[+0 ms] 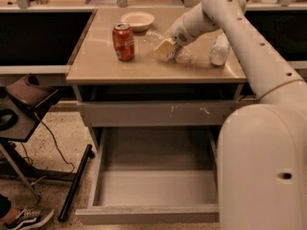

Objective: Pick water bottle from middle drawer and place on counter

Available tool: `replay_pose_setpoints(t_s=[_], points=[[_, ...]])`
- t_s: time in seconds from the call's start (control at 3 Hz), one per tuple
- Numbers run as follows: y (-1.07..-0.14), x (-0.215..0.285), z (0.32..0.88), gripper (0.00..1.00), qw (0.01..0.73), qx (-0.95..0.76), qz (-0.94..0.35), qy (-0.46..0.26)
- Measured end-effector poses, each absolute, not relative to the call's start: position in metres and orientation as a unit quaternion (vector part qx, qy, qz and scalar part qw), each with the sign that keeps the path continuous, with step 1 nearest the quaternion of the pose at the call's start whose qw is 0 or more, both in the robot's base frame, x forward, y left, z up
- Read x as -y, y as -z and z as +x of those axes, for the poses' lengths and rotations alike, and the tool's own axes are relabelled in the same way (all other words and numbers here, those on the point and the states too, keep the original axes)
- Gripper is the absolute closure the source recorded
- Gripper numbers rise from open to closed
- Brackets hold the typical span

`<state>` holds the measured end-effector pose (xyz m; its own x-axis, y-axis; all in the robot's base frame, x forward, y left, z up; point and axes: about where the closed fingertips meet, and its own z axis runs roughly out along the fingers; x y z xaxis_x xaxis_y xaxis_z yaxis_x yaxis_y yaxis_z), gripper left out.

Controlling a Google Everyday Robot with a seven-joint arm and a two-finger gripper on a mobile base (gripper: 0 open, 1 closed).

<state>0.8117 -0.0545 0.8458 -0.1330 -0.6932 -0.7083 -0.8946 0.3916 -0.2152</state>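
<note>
You will find no word, brand or number here that can be read. The red can (123, 42) on the counter (144, 70) carries pale markings down its side, but you cannot make out letters in them. The gripper (167, 49) sits low over the counter, just right of the can, against a clear bottle (184, 57) whose label you cannot read. The white bottle (219, 50) farther right is too blurred to tell. The pale marks on the drawer front (188, 110) under the counter are scratches, not writing.

The gripper (166, 50) is pictured over the glossy, smooth counter (96, 63). The water bottle (184, 57) is seen in clear, crinkled plastic.
</note>
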Motion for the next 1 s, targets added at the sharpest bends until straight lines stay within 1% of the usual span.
replay_pose_setpoints(t_s=[0.33,0.67,1.0], points=[[-0.8349,0.0532,0.8167,1.0,0.369,-0.745,-0.54,-0.134],[-0.8348,0.0531,0.8168,0.81,0.369,-0.745,-0.54,-0.134],[-0.8347,0.0531,0.8168,0.57,0.369,-0.745,-0.54,-0.134]])
